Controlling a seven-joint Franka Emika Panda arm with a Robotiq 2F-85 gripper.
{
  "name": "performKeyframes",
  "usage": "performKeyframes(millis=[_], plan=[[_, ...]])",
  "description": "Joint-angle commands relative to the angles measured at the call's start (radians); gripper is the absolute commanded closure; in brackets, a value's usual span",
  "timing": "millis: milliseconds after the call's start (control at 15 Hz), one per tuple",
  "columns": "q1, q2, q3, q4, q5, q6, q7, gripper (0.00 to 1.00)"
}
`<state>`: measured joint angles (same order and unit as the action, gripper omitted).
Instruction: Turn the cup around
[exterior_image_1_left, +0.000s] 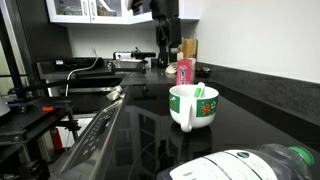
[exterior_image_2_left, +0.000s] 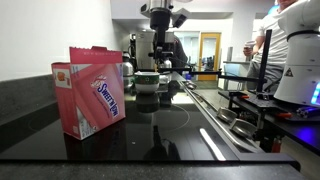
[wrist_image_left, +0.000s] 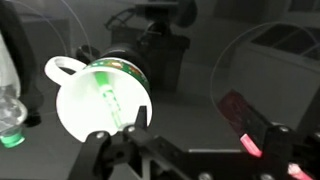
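The cup (exterior_image_1_left: 193, 105) is a squat white mug with a green band and a green stick inside. It stands upright on the black counter (exterior_image_1_left: 150, 130), and its loop handle (exterior_image_1_left: 185, 123) faces the camera. It also shows in an exterior view (exterior_image_2_left: 147, 81) and in the wrist view (wrist_image_left: 100, 95) at the left. My gripper (wrist_image_left: 205, 130) is open and empty. In the wrist view its left finger is just beside the cup's rim, with the cup outside the jaws. In both exterior views the gripper (exterior_image_1_left: 165, 55) (exterior_image_2_left: 160, 58) hangs above the cup.
A slim pink container (exterior_image_1_left: 184, 71) (exterior_image_2_left: 95, 92) stands behind the cup and shows at the right of the wrist view (wrist_image_left: 240, 115). A clear bottle with a green cap (exterior_image_1_left: 255, 165) lies on the counter. A stove top (exterior_image_1_left: 95, 140) borders the counter. Equipment stands behind it.
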<state>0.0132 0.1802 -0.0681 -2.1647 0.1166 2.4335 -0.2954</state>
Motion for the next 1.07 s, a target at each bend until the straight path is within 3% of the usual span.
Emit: performKeyframes(millis=[0,533,600,667,1000], plan=[[-0.033,0.14,0.024,0.126,-0.046,-0.023,0.015,0.0],[-0.062,0.329,0.016,0.283,-0.147,-0.065,0.063,0.0],[-0.062,0.341,0.016,0.293,-0.152,-0.072,0.062,0.07],[-0.065,0.348,0.019,0.3,-0.154,-0.078,0.056,0.26],[-0.067,0.361,0.024,0.312,-0.161,-0.069,0.051,0.64]])
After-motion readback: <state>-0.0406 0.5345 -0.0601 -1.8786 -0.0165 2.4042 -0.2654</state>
